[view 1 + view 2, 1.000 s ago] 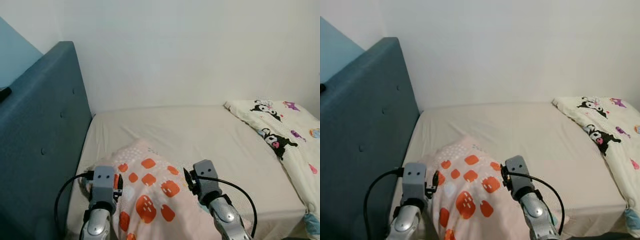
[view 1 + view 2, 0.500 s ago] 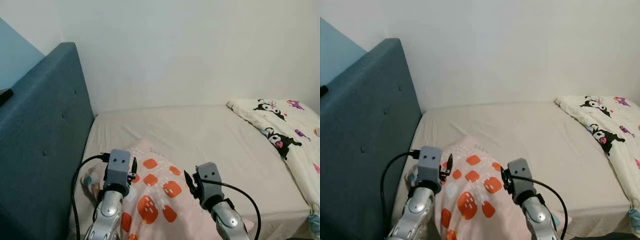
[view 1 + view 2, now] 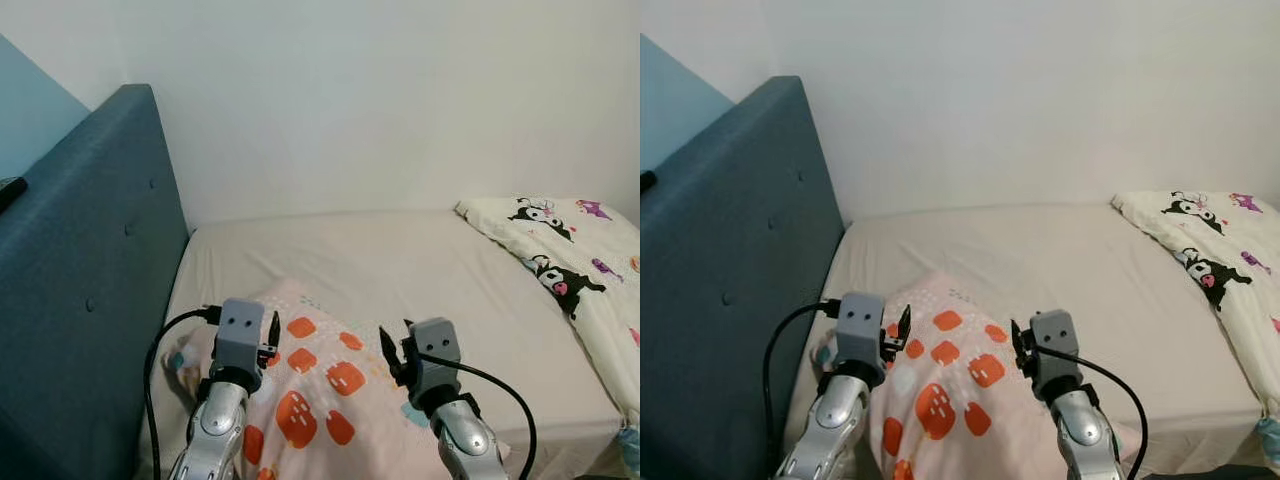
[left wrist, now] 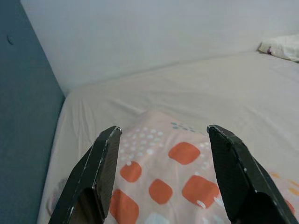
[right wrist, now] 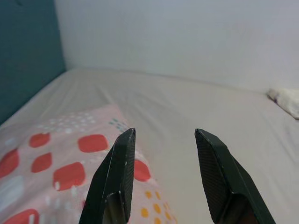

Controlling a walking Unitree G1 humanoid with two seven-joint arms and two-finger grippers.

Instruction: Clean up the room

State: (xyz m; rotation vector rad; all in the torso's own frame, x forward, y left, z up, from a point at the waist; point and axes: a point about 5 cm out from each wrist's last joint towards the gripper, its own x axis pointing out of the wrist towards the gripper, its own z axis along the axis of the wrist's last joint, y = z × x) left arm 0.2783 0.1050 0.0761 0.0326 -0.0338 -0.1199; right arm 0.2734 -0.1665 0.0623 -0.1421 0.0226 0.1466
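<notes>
- Left tool [image 4: 161, 172]: fingers spread wide, nothing between them. It hovers over the near-left part of the pillow [image 3: 310, 385], toward the headboard [image 3: 85, 300] side.
- Right tool [image 5: 163, 172]: also wide open and empty, over the pillow's right edge, where the patterned fabric gives way to the bare sheet.
- The pillow, pale pink with orange-red blocks, lies at the near end of the bed [image 3: 400, 260], close to the headboard but out of line with it. It sits on the mattress with neither tool touching it, as far as I can tell.
- Likely step: grip the pillow at both sides and set it square at the head of the bed.
- To do it well: bring both tools down together and pinch the fabric at the two side edges, not the top face. The stuffing is soft, so a top pinch would probably slip or catch only the cover.
- Keep both grips level. An uneven lift will likely twist the pillow.
- Watch the left arm's cable [image 3: 165, 340] near the headboard; it could snag.
- The cartoon-print blanket [image 3: 570, 275] is bunched at the far right of the bed, well apart from the pillow. Probably a later job.
</notes>
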